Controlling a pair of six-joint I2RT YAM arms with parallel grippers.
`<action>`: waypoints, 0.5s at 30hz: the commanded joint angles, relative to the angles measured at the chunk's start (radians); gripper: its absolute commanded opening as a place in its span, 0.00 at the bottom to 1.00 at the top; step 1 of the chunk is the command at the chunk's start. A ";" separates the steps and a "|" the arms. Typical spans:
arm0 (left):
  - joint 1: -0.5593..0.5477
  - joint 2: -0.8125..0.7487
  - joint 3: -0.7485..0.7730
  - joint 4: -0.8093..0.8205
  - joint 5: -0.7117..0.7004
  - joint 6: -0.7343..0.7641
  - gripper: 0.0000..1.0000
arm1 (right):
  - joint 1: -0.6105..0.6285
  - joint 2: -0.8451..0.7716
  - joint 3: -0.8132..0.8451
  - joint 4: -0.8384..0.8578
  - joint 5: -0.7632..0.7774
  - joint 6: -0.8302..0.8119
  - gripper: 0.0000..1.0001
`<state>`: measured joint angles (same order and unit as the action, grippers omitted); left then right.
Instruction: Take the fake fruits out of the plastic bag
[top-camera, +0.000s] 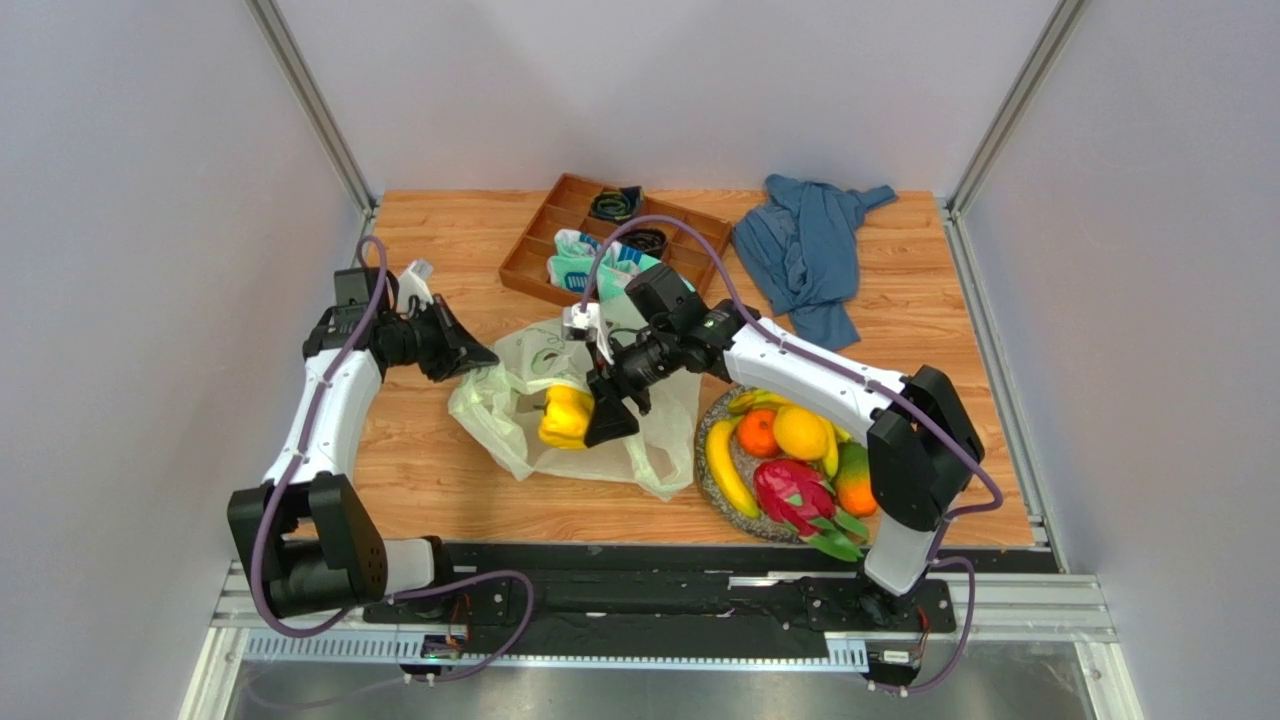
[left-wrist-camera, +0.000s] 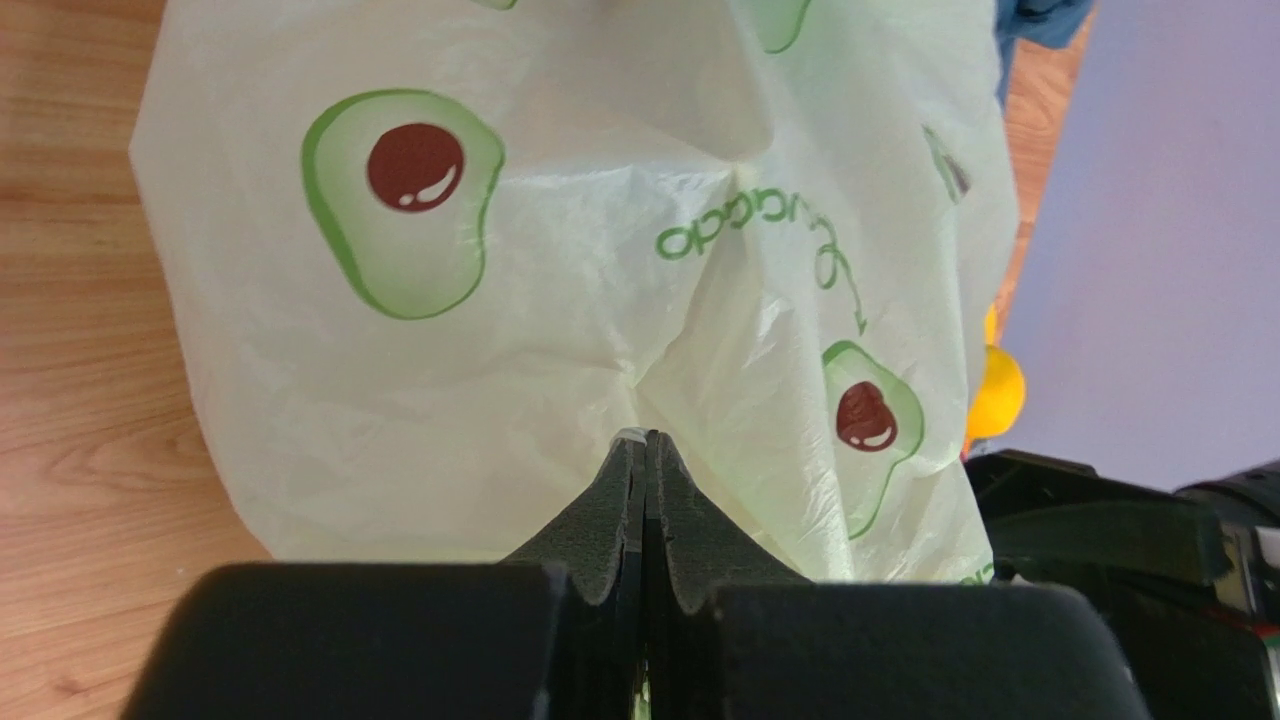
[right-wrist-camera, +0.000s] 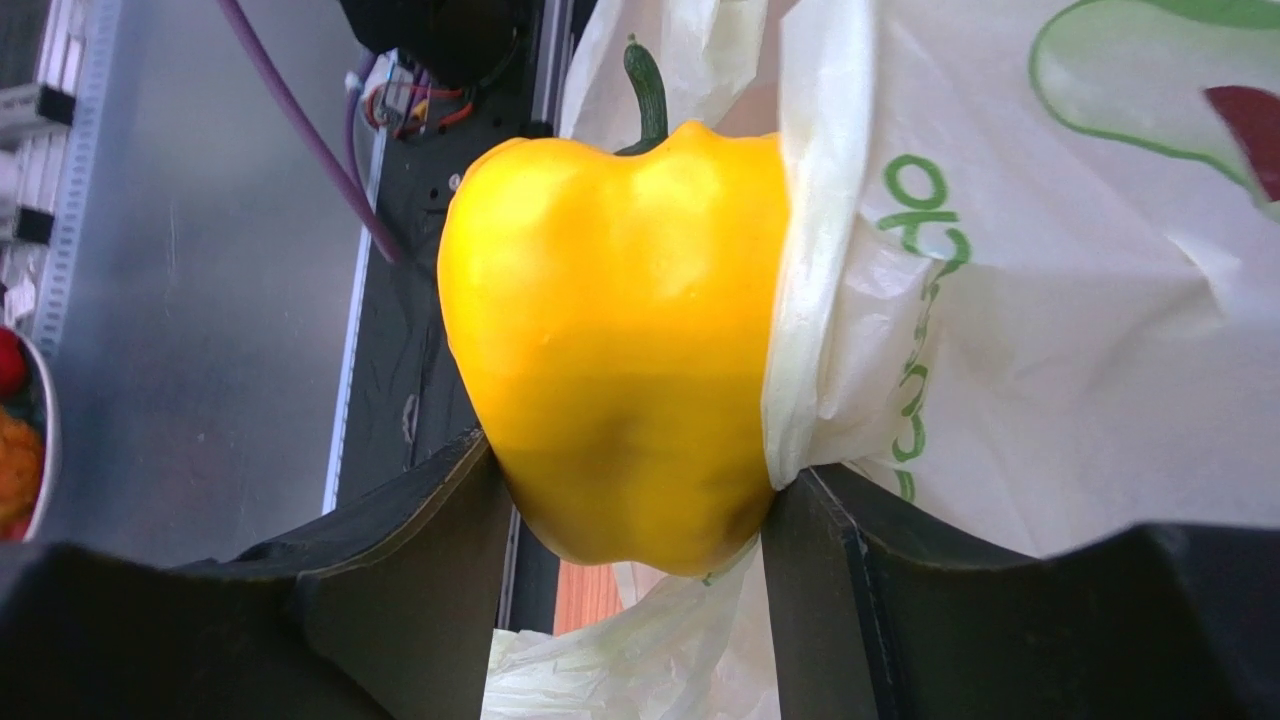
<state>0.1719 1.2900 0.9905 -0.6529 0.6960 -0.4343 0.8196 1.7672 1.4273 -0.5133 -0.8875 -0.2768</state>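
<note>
The pale yellow-green plastic bag (top-camera: 519, 393) with avocado prints lies crumpled mid-table. My left gripper (top-camera: 478, 357) is shut on the bag's far-left edge, a pinch of film between its closed tips (left-wrist-camera: 646, 444). My right gripper (top-camera: 601, 413) is shut on a yellow bell pepper (top-camera: 565, 416) at the bag's mouth. In the right wrist view the pepper (right-wrist-camera: 631, 330) fills the gap between both fingers, green stem up, with the bag's rim (right-wrist-camera: 819, 300) against its right side. Other fake fruits lie on a plate (top-camera: 718, 495): bananas (top-camera: 727, 468), oranges (top-camera: 801, 432), dragon fruit (top-camera: 793, 492).
A brown wooden tray (top-camera: 538, 248) with teal-white socks and black cables stands at the back. A blue cloth garment (top-camera: 812, 248) lies back right. The black rail (top-camera: 676, 563) runs along the table's near edge.
</note>
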 joint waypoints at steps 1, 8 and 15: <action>-0.002 0.012 -0.023 0.005 -0.059 0.045 0.00 | 0.019 0.021 0.016 -0.189 -0.024 -0.252 0.48; -0.002 0.022 0.005 0.010 -0.035 0.037 0.00 | 0.050 0.112 -0.037 -0.179 0.240 -0.288 0.50; -0.005 0.006 -0.001 0.022 -0.009 0.022 0.00 | 0.052 0.069 -0.028 -0.142 0.425 -0.140 1.00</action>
<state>0.1707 1.3113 0.9630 -0.6544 0.6624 -0.4171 0.8780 1.9118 1.3766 -0.6720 -0.5449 -0.4625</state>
